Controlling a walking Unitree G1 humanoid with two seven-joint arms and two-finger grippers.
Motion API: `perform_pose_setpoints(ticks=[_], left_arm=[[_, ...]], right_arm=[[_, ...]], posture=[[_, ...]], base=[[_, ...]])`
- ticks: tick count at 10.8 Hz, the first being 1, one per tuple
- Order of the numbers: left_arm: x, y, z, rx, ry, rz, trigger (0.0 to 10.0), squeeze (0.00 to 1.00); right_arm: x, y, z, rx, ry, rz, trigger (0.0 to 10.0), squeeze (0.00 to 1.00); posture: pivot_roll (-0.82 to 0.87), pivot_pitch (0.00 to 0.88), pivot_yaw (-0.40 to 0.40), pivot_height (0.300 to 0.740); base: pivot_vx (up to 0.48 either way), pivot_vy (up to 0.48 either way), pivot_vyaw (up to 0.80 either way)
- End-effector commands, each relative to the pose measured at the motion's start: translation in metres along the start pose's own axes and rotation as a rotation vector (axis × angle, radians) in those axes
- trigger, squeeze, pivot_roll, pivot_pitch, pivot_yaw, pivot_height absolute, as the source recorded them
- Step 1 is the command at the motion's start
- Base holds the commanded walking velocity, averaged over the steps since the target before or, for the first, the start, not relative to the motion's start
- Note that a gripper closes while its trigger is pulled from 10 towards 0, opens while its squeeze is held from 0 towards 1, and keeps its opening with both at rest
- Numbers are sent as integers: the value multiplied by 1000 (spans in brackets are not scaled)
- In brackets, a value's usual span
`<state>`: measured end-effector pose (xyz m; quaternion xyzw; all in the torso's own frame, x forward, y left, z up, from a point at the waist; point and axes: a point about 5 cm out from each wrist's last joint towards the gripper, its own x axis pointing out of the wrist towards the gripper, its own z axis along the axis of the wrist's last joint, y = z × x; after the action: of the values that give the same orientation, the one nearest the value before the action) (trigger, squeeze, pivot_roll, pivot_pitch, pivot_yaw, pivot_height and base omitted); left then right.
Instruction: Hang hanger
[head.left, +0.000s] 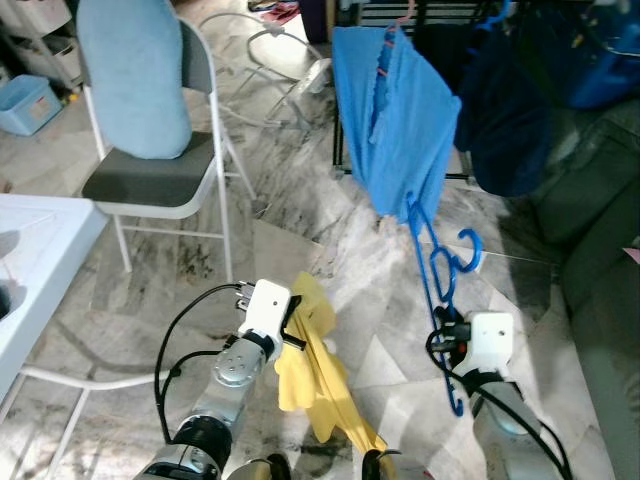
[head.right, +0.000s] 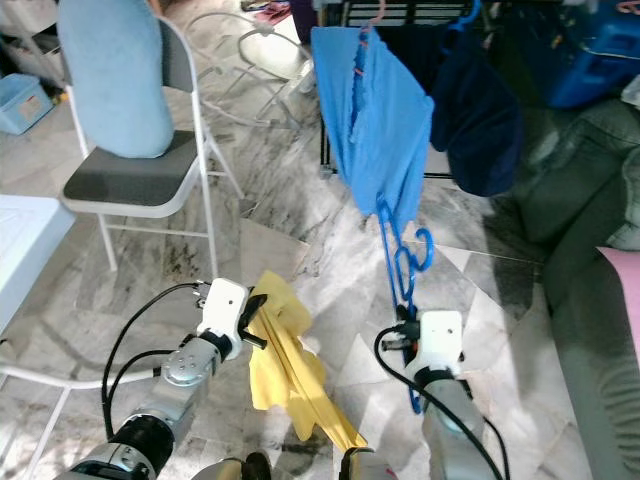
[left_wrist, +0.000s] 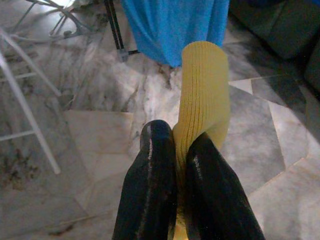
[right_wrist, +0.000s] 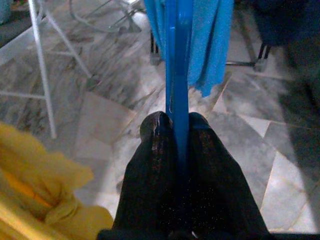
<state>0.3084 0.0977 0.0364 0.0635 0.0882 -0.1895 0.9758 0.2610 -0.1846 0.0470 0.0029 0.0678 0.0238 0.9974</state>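
Observation:
A blue plastic hanger (head.left: 436, 275) stands upright in front of me, with its hook (head.left: 468, 250) curling to the right. My right gripper (right_wrist: 175, 131) is shut on the hanger's (right_wrist: 177, 65) lower bar. My left gripper (left_wrist: 175, 145) is shut on a yellow knitted cloth (left_wrist: 202, 95), which hangs in folds (head.left: 315, 370) between my arms. Ahead, a blue garment (head.left: 395, 115) and a dark navy one (head.left: 505, 110) hang from a black drying rack (head.right: 345, 12).
A white folding chair (head.left: 150, 185) with a pale blue cushion propped on it stands at the left. A white table edge (head.left: 40, 250) lies at the near left and a grey sofa (head.left: 600, 260) at the right. The floor is grey marble tile (head.left: 300, 200).

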Motion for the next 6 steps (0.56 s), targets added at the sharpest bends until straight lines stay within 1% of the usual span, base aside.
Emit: perform_pose_setpoints(ticks=[1, 2, 3, 6], left_arm=[[8, 13, 34, 2, -148, 60, 10000, 0], [8, 11, 33, -22, -137, 61, 10000, 0], [8, 10, 32, -21, -135, 56, 10000, 0], [8, 11, 32, -28, -124, 54, 10000, 0]], right_arm=[[-3, 0, 0, 9, 8, -15, 10000, 0], [-7, 6, -1, 17, 22, -13, 10000, 0], [-9, 8, -2, 19, 26, -7, 10000, 0], [-13, 6, 0, 20, 34, -19, 10000, 0]], posture=[[-188, 143, 65, 740], [-193, 143, 62, 740], [-197, 145, 62, 740], [-202, 156, 64, 740]], base=[[-266, 0, 0], [-274, 0, 0], [-274, 0, 0], [-321, 0, 0]])
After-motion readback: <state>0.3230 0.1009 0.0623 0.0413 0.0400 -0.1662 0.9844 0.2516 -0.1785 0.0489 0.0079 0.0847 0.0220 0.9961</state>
